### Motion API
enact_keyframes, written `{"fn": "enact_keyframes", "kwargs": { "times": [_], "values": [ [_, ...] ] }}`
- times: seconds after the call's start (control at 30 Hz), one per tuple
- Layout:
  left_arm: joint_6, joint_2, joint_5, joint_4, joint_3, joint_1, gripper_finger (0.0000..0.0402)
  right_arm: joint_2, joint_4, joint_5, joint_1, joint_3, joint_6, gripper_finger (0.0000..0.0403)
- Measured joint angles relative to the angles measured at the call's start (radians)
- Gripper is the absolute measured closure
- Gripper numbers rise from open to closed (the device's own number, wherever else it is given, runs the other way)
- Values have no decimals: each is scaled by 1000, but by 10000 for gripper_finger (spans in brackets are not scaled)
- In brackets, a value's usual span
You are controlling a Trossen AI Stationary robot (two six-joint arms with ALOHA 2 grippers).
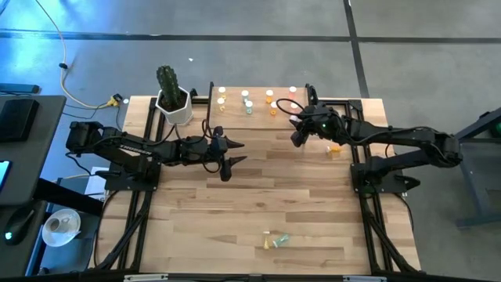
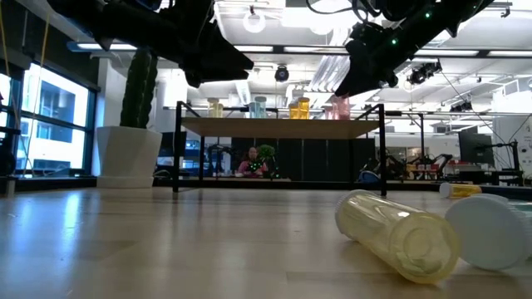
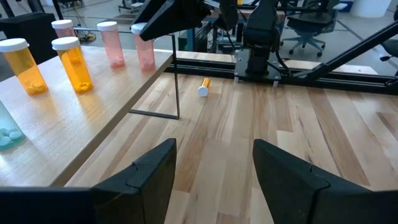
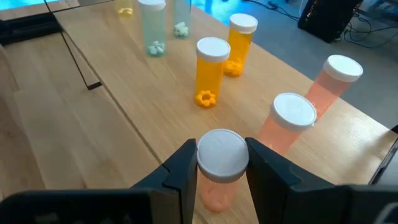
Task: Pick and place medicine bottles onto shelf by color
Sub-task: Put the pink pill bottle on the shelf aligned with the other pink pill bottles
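Right jaws clamp a pink bottle (image 4: 221, 168) above the shelf (image 4: 143, 118) — orange bottles (image 4: 211, 71) beyond.

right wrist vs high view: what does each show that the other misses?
Right wrist only: the right end effector is shut on a pink bottle by its white cap, over the shelf.
High only: left end effector open over mid-table, an orange bottle lying beside the right arm, two bottles at the near edge, the cactus pot.
Both: bottles standing on the shelf.
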Motion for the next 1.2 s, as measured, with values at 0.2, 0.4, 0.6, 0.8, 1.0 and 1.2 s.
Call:
{"fn": "enact_keyframes", "kwargs": {
  "times": [0.2, 0.4, 0.6, 0.8, 1.0, 1.2],
  "values": [
    [0, 0, 0, 0, 0, 0, 199, 0, -13, 22, 0, 0, 25, 300],
    [0, 0, 0, 0, 0, 0, 197, 0, -15, 0, 0, 0, 47, 289],
    [0, 0, 0, 0, 0, 0, 197, 0, -27, -5, 0, 0, 51, 272],
    [0, 0, 0, 0, 0, 0, 197, 1, -27, 12, 0, -2, 50, 252],
    [0, 0, 0, 0, 0, 0, 197, 1, -22, 25, 0, -2, 48, 242],
    [0, 0, 0, 0, 0, 0, 198, 1, -21, 25, 0, -2, 33, 242]
  ]
}}
